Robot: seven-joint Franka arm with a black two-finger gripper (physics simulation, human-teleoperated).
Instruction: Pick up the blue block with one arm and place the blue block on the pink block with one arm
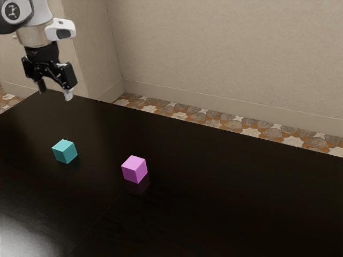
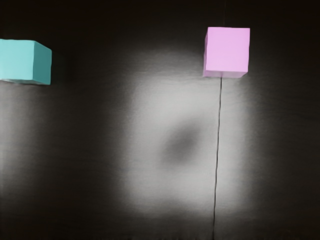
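claw (image 1: 54, 91) spread apart, holding nothing | blue block (image 1: 64, 151) matte cube | pink block (image 1: 134, 168) matte cube | table (image 1: 214, 187) dark, glossy

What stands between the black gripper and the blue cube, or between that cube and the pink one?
Nothing visible. The black two-finger gripper hangs open above the dark glossy table; only bare tabletop separates the small blue cube from the small pink cube.
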